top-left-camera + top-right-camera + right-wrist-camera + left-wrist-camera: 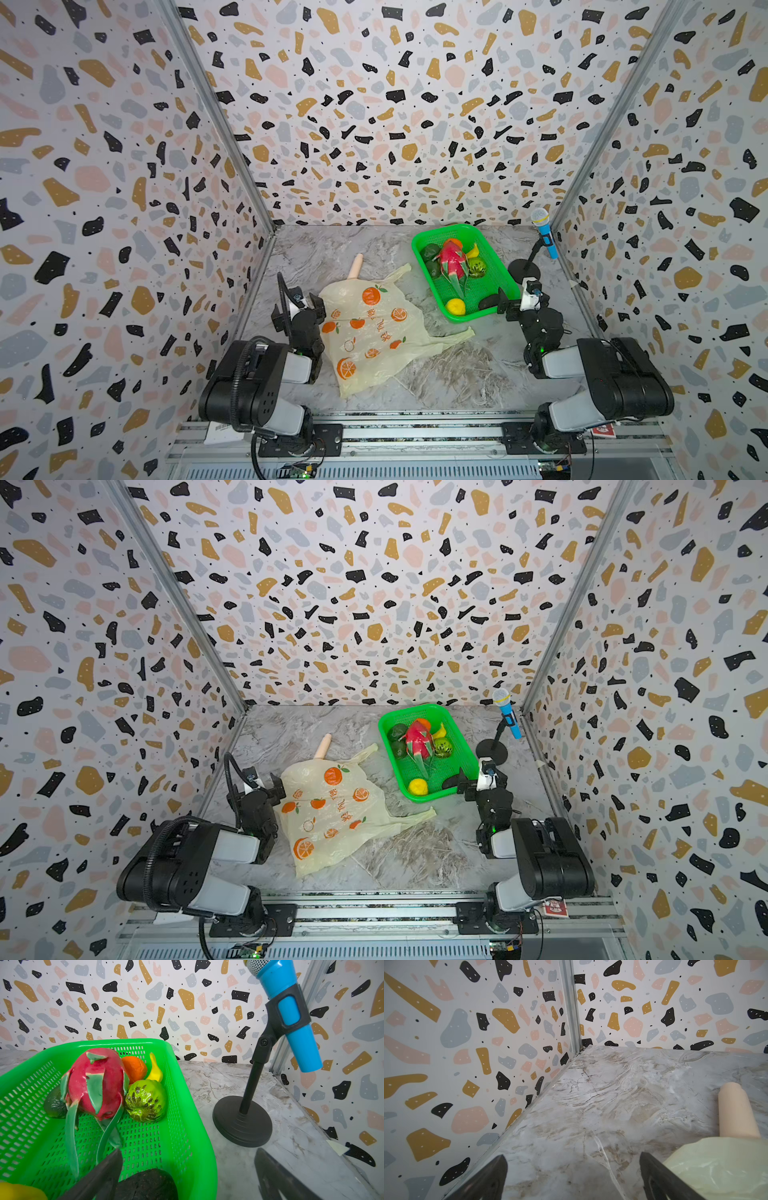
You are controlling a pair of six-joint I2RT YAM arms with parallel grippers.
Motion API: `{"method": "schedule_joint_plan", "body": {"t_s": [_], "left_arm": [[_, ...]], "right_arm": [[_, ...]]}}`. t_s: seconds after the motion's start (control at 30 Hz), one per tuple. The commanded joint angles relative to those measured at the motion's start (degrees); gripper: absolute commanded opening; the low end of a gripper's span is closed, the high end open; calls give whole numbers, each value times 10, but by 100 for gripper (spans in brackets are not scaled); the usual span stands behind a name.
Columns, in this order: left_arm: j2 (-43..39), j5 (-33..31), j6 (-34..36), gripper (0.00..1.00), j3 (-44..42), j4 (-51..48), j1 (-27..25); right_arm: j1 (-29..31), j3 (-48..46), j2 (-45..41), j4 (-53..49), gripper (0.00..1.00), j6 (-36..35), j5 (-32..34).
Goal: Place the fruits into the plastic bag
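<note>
The left gripper (571, 1155) and right gripper (188, 1150) are gaping empty, and the plastic bag (365, 332) is lying flat, with no fruits on it.

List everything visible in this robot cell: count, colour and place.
bag: one, pale yellow with orange prints, table's centre-left
basket: one, bright green, back right
dragon fruit: one, pink-red, basket's middle
orange: one, orange, basket's far end
banana: one, yellow, beside the orange
custard apple: one, green, right of dragon fruit
avocados: two, dark green, left of dragon fruit
dark fruit: one, blackish, basket's near end
lemon: one, yellow, basket's near end
stick: one, beige, behind bag, one end under it
microphone: one, blue, on black stand, back right corner
table: one, grey marble
walls: three, terrazzo, around table
left arm: one, black, beside bag; jaws open, empty
right arm: one, black; jaws open astride basket's near wall
</note>
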Motion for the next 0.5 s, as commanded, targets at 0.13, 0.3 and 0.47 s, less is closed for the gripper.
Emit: {"method": "schedule_joint_plan", "body": {"t_s": [0.13, 0.3, 0.47], "left_arm": [[-7, 1, -6, 99, 5, 29, 3], [-5, 2, -5, 99, 6, 29, 3], [-4, 3, -5, 99, 8, 27, 3]], "right_arm": [[1, 2, -1, -37, 99, -17, -5], [0, 1, 0, -36, 99, -17, -4], [1, 2, -1, -37, 99, -17, -4]]}}
